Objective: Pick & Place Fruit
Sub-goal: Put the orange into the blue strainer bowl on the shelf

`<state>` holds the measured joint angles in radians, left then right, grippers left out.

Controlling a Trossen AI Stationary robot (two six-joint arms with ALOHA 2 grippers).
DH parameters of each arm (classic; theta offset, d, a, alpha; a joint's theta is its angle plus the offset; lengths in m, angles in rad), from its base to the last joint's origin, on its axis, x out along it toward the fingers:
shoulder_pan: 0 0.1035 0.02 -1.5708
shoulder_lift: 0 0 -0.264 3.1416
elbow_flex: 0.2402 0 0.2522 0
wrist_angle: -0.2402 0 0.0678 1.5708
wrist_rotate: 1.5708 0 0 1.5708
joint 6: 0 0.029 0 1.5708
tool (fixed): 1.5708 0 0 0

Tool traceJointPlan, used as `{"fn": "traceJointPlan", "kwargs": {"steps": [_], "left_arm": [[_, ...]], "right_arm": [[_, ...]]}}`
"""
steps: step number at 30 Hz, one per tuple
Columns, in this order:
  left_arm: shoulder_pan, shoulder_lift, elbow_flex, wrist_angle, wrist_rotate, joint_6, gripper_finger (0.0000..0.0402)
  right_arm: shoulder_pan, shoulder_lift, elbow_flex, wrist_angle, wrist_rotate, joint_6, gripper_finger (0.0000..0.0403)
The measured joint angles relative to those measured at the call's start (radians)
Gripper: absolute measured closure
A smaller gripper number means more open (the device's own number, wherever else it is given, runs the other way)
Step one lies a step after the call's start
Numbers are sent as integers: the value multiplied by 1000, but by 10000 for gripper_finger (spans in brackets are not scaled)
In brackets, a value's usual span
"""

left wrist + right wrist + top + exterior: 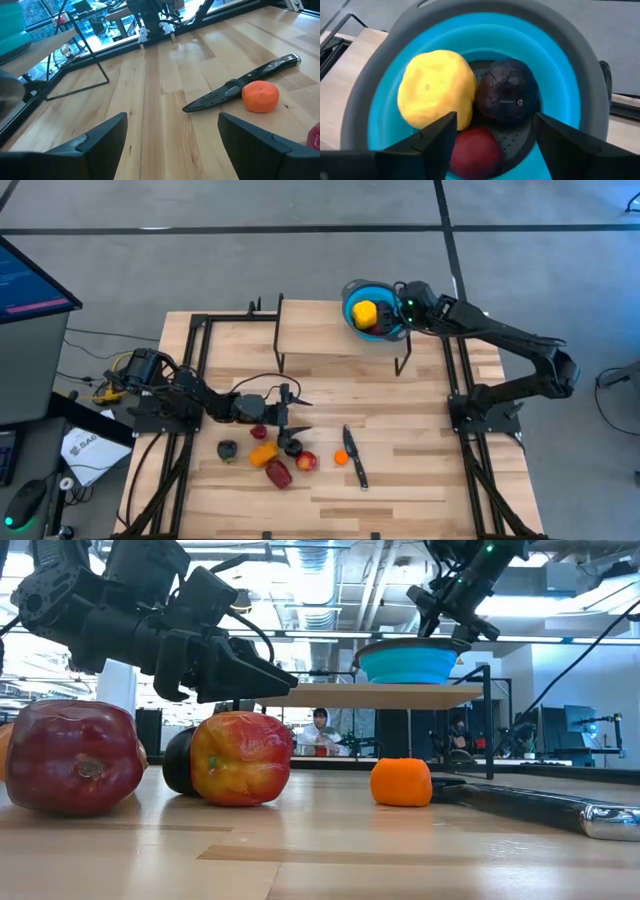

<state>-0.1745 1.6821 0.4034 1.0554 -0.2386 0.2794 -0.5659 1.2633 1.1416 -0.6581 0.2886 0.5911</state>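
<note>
Three pieces of fruit already lie in the blue bowl, and roughly six more wait on the table, so I judge the job about a third done.

From the high view, my right gripper sits over the bowl at about one o'clock on the table, on the raised shelf. My left gripper hovers near the middle, with the loose fruit at its six o'clock: a dark piece, an orange-yellow one, a red pepper, a red apple and a small orange. A knife lies just beside the orange, at its three o'clock.

Low view: the left gripper hangs above the red fruit and the apple, touching neither. Behind the shelf is a bright workshop, with a person seated far back.

Left wrist view: my left fingers stand apart with nothing between them; ahead lie the orange and the knife on pale wooden planks.

Right wrist view: my right fingers are spread and hold nothing; below them a yellow piece, a dark purple one and a red one rest in the bowl.

The table is light butcher-block inside a black frame, on a grey floor.
</note>
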Motion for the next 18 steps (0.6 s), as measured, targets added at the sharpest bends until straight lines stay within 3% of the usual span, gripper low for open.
{"fn": "traceJointPlan", "kwargs": {"steps": [6,10,13,18], "left_arm": [[0,0,0,0,0,0,99],[0,0,0,0,0,-42,99],[0,0,0,0,0,-91,99],[-16,0,0,-17,0,-105,99]], "right_arm": [[10,-31,0,57,6,-55,143],[92,-86,0,110,45,-99,143],[227,-119,0,116,120,-125,143],[565,-97,-34,117,304,-133,143]]}}
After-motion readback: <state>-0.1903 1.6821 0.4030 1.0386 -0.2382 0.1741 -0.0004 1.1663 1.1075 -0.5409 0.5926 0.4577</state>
